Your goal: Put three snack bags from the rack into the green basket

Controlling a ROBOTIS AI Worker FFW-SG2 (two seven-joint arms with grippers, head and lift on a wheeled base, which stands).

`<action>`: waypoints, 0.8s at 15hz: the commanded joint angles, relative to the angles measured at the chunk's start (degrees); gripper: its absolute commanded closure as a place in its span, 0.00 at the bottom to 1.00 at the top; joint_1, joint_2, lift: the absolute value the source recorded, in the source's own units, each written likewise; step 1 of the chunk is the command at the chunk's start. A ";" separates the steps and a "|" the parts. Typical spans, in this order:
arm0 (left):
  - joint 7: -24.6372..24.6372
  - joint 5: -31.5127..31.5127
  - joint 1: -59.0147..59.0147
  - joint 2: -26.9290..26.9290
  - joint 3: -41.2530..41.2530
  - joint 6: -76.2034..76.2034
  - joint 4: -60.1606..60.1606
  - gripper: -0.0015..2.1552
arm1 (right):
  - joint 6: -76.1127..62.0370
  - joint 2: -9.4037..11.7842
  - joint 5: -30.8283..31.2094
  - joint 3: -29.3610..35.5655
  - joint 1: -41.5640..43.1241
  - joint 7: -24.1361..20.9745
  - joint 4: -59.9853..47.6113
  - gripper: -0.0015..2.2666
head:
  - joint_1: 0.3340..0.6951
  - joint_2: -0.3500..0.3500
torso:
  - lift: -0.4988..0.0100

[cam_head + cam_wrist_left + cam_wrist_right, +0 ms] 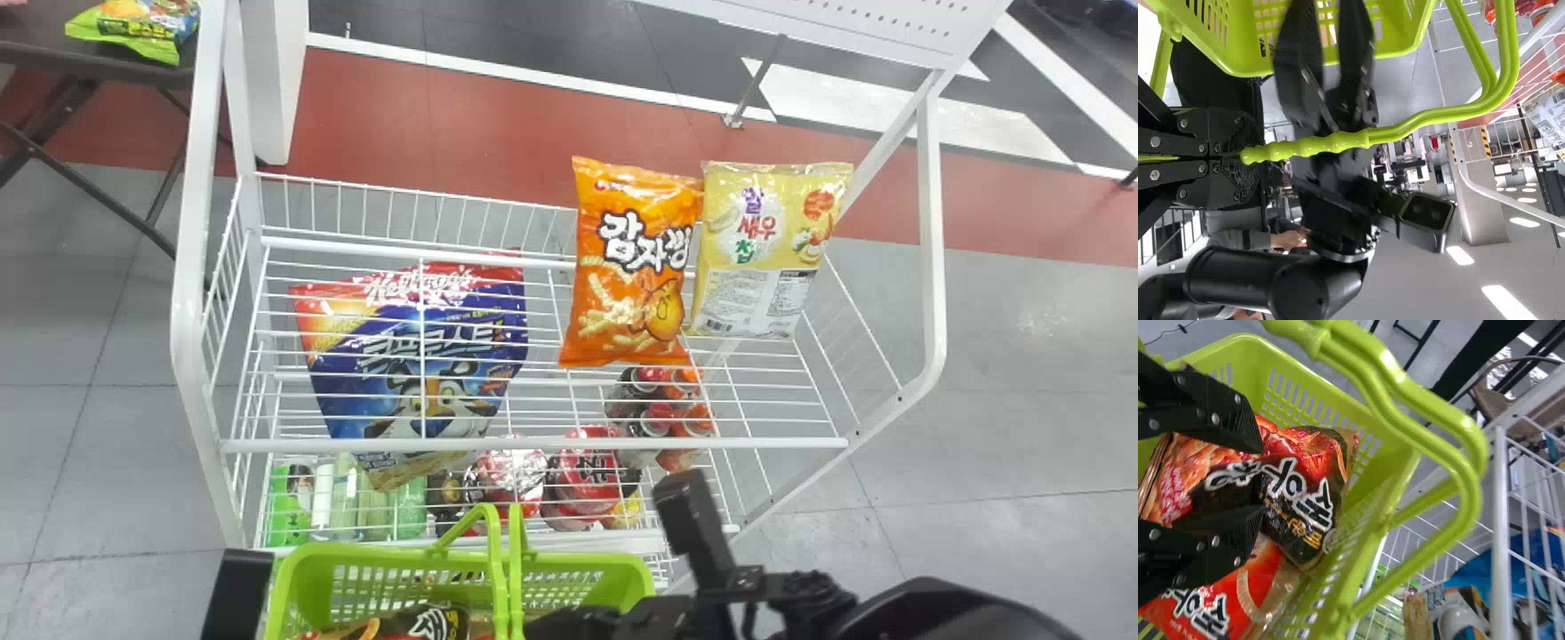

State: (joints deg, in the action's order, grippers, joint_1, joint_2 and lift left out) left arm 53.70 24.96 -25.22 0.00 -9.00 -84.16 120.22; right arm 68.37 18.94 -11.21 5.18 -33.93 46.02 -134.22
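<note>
Far behind the basket and to its left there is a dark surface (27, 49), and on it lies a green bag (133, 31). The rack (533, 443) is standing just behind the basket. Inside it, behind the basket's left part, is a blue bag (427, 356), lower than the upper shelf wires, which pass over it. Near its bottom are green bottles (409, 508). Then comes the green basket (356, 553) itself. Its handle (514, 578) stands upright, and the left claw (1238, 157) is closed firmly on this handle. In the basket are at least two snack bags: a black and red one (1298, 497), tilted, and a red one (1205, 610) beside it. The right claw (569, 622) is over the basket, its fingers apart, holding nothing. Behind the basket's right part, low in the rack, are red cups (591, 476). Above and farther back, an orange bag (631, 276) is on the upper shelf, and next to it, more to the right, a yellow bag (765, 249).
</note>
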 commanded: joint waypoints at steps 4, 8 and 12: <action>0.53 0.00 0.00 -0.15 0.04 0.18 -0.08 0.68 | -9.69 -3.30 -5.22 16.53 2.12 -2.69 -2.19 0.05 | 1.00 0.00 | 0.98; 0.44 0.00 0.00 -0.15 -0.23 0.70 -0.34 0.68 | -16.20 -3.65 -5.40 16.97 9.41 -9.98 3.26 0.05 | 1.00 0.00 | 0.98; 0.00 -0.17 0.00 -0.15 -0.76 0.53 -0.16 0.68 | -26.39 -3.47 -4.87 13.10 18.11 -17.19 13.72 0.05 | 1.00 0.00 | 0.98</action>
State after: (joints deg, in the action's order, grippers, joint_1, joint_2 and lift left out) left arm 53.76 24.92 -25.22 0.00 -9.50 -83.55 119.97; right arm 44.95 15.39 -16.34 19.67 -19.25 29.43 -124.58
